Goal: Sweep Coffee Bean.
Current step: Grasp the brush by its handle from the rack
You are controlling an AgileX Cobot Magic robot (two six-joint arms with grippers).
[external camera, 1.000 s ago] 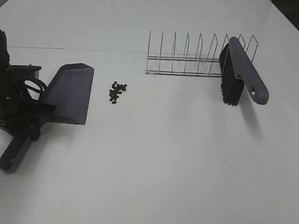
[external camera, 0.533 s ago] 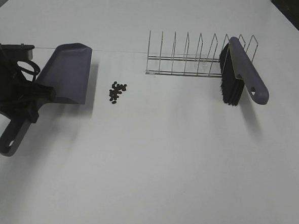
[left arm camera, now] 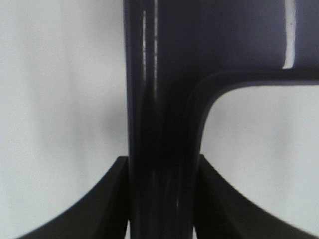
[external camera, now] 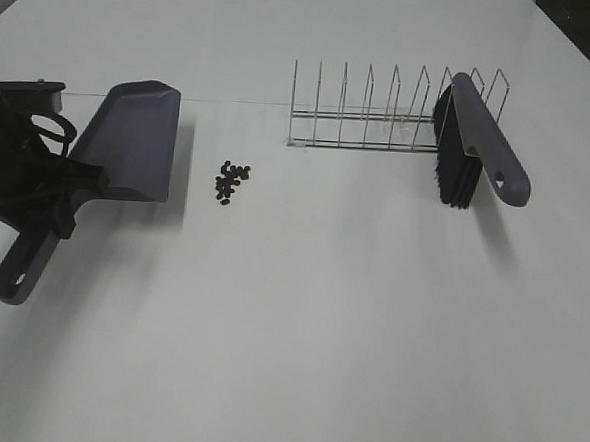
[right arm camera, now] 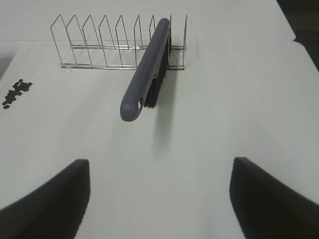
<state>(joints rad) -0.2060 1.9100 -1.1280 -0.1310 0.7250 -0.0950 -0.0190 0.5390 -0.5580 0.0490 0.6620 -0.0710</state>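
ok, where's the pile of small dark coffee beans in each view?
Exterior high: small dark coffee beans on the white table, between the grey plastic dustpan and the wire rack.
Left wrist: not in it; only the dustpan's handle in the left gripper.
Right wrist: beans off the rack end farthest from the grey-handled brush.
Shared landmark: the wire rack.

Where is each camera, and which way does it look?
Exterior high: above the table, looking down at dustpan, coffee beans, rack, brush; left arm at the edge.
Left wrist: on left arm, facing left end effector shut on the dustpan.
Right wrist: on right arm, facing the brush past open right end effector.
Shared: first and third both show coffee beans, rack, brush.
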